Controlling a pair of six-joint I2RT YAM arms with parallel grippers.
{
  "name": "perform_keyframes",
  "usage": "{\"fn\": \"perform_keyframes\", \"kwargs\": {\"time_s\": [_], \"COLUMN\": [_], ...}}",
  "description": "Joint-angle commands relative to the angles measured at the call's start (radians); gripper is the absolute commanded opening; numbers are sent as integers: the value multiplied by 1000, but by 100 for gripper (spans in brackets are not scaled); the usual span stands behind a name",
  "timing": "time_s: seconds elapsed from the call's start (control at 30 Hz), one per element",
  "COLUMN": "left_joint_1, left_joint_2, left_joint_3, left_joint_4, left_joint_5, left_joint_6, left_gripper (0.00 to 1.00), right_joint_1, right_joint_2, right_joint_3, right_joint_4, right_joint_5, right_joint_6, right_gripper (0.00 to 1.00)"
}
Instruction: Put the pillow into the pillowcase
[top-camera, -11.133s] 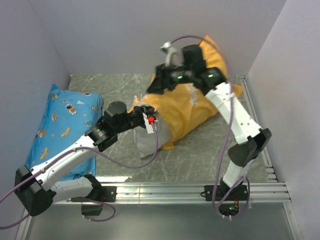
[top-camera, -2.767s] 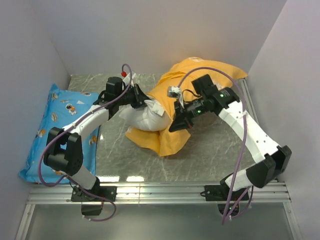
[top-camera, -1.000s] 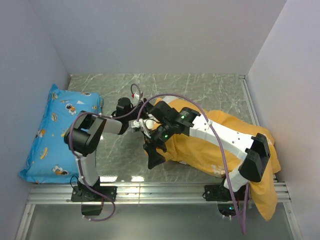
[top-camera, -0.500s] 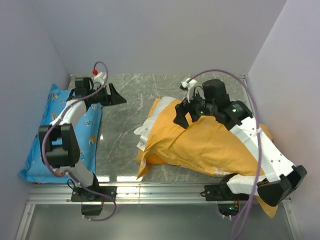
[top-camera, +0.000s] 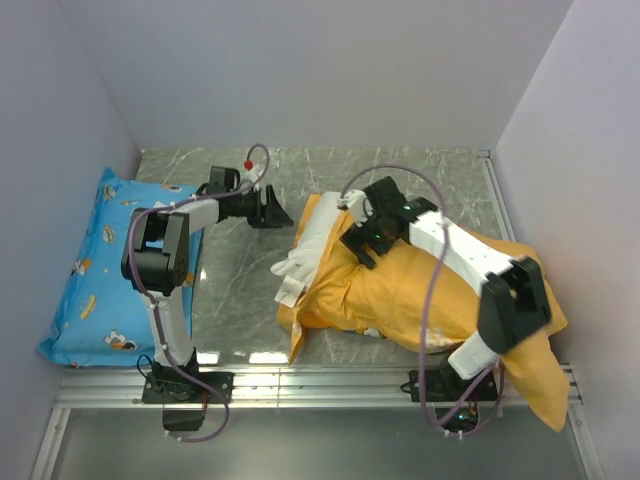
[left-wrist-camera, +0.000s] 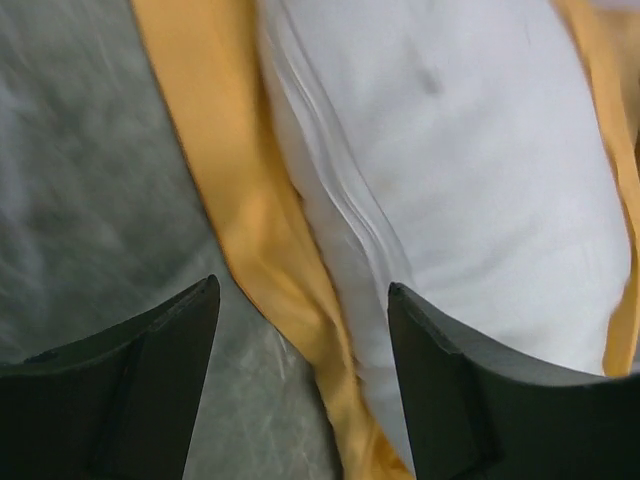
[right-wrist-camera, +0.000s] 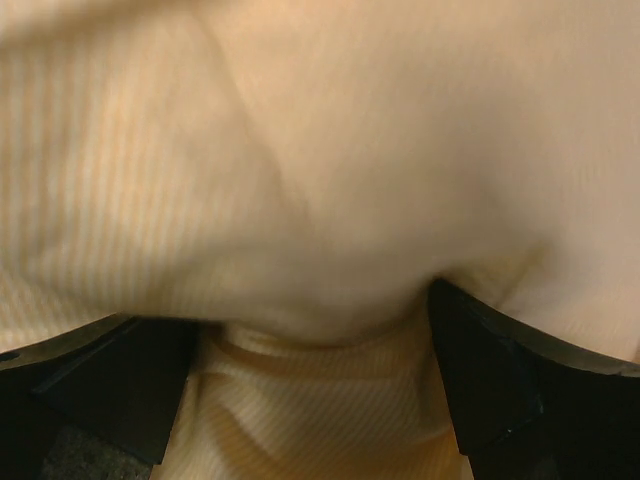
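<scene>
Two grippers with fingers apart, and one end of the pillow (top-camera: 303, 257) showing outside the case (top-camera: 440, 295).

Most of the pillow lies inside the orange case on the table (top-camera: 230, 300), right of centre, with its white end sticking out of the mouth on the left. The left gripper (top-camera: 270, 208) hovers just beside that mouth. Its fingers (left-wrist-camera: 150, 390) are spread and empty, with the case's edge and the white end below them. The right gripper (top-camera: 357, 243) rests on top of the case, fingers wide, and orange cloth bulges between them unpinched. The risks, as I judge them: a pinch that catches pillow and cloth together would drag the filling back out. Pushing the end in with the mouth unheld could slide the whole bundle toward the near edge, where a case corner already hangs over.
</scene>
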Motion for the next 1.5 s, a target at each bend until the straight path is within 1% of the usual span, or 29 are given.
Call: {"fn": "perform_keyframes", "kwargs": {"time_s": [0.0,0.03,0.07,0.17,0.2,0.23,0.27,0.33,0.37,0.4,0.43,0.47,0.5,0.53,0.57,0.6,0.63,0.7,0.73,0.77,0.83,0.87,0.97,1.13,1.23,1.3,1.37,1.4,1.47], "left_joint_1": [-25,-57,-77,-151,-165,-188,-196,-208,-202,-187,-135,-92,13,72,127,214,237,246,246,243,220,212,186,151,119,100,103,123,142], "left_joint_2": [-177,-202,-229,-341,-396,-423,-446,-499,-518,-554,-576,-608,-619,-619,-598,-578,-557,-488,-466,-426,-376,-318,-228,-127,-102,-119,-133,-133,-141], "left_joint_3": [-171,-208,-244,-376,-434,-457,-480,-505,-502,-481,-470,-439,-422,-398,-329,-286,-249,-166,-151,-138,-112,-71,-36,-26,-34,-60,-94,-104,-143], "left_joint_4": [136,182,196,277,294,302,317,264,153,97,4,-137,-220,-295,-457,-519,-550,-584,-566,-539,-477,-475,-417,-327,-298,-247,-210,-172,-115], "left_joint_5": [116,129,142,144,144,139,141,139,142,156,168,190,214,227,228,183,144,48,2,-14,-72,-71,-62,-65,-78,-109,-105,-68,-26], "left_joint_6": [-31,-39,-45,-81,-85,-91,-100,-63,7,59,113,227,275,338,448,504,558,599,621,624,623,627,589,529,534,526,475,451,356], "left_gripper": [72,70,70,68,67,67,67,68,69,70,74,75,77,78,79,80,81,81,82,83,84,84,84,83,83,84,84,84,84], "right_joint_1": [26,35,59,93,105,107,109,107,107,93,83,63,13,-15,-38,-57,-75,-69,-34,4,84,172,269,366,420,449,460,466,469], "right_joint_2": [247,286,350,424,418,397,320,217,117,70,-18,-60,-100,-158,-182,-200,-222,-219,-185,-162,-90,-69,17,209,301,329,347,349,355], "right_joint_3": [194,255,371,570,590,587,518,392,256,194,81,30,-39,-60,-69,-62,-14,79,201,259,370,388,428,526,532,473,411,346,298], "right_joint_4": [159,157,145,73,58,59,74,96,99,85,75,58,47,33,19,15,12,-42,-71,-117,-137,-124,-67,-47,-65,-71,-55,-36,19], "right_joint_5": [113,92,72,5,-26,-51,-101,-120,-112,-91,-70,-44,-21,-2,15,38,44,17,-37,-54,-19,5,16,65,159,255,295,343,372], "right_joint_6": [-202,-217,-231,-246,-239,-231,-231,-262,-269,-304,-317,-326,-354,-367,-386,-385,-374,-299,-259,-186,-151,-138,-127,-139,-96,-32,25,34,46], "right_gripper": [98,98,98,99,99,99,99,99,99,99,99,99,100,100,100,100,100,100,100,100,100,100,100,100,100,100,100,100,100]}}
